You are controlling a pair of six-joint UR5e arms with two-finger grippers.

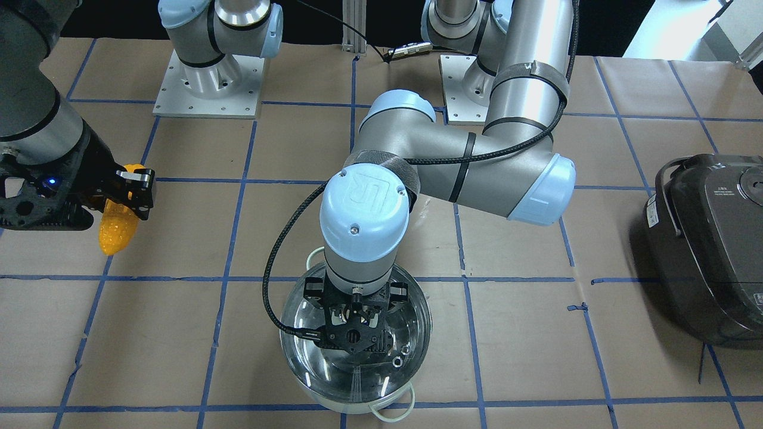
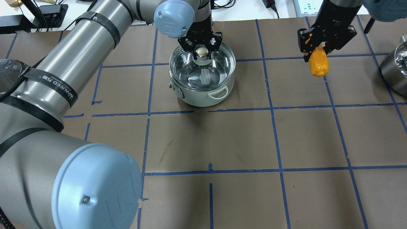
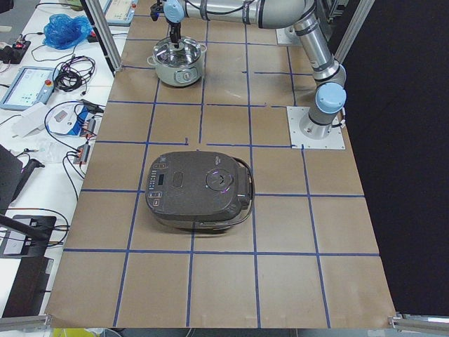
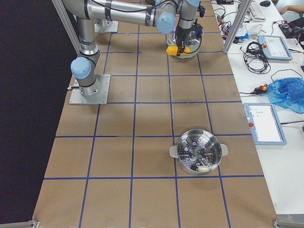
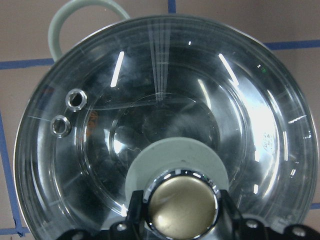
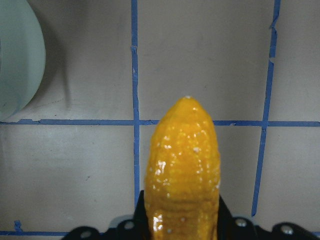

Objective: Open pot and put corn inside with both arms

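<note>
Left fingers closing around lid knob (image 5: 182,202); corn (image 2: 318,63) clamped in right fingers (image 1: 140,189).
Seen overhead, corn is hung tip-down at upper right, well apart from the lidded pot (image 2: 203,97).

Left arm (image 2: 79,44) reaches far forward, wrist vertical, left gripper (image 2: 201,44) pointing straight down, fingers (image 5: 136,212) closing around the lid knob (image 2: 201,52). Right gripper (image 2: 319,47), also pointing down, pinches the corn (image 2: 318,65) by its upper end.
</note>
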